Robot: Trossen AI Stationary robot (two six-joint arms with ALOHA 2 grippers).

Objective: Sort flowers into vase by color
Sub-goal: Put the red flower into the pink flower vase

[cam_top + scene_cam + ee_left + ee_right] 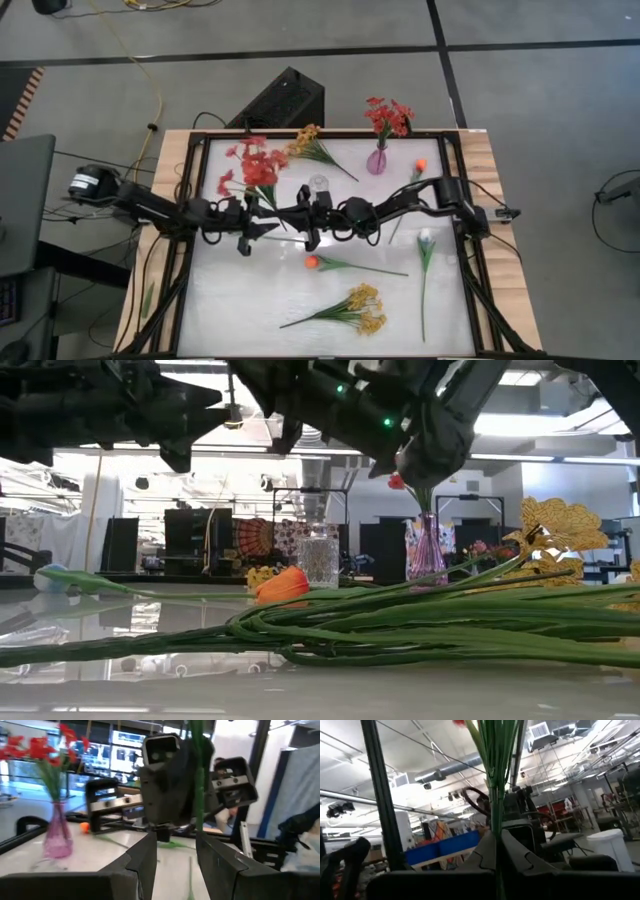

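Apparently a hand-over is under way above the middle of the white counter: the right gripper is clamped on the green stem of the red blossom spray, while the left gripper has its fingers apart around that stem, not yet closing. Next, I'd judge, one arm must take it alone and carry it to the far pink glass vase, which already holds red flowers.

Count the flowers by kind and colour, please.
Red blossom sprays: 2 (one in the pink vase, one in the right gripper)
Yellow blossom sprays: 2
Orange tulips: 2
White tulips: 2
Total: 8
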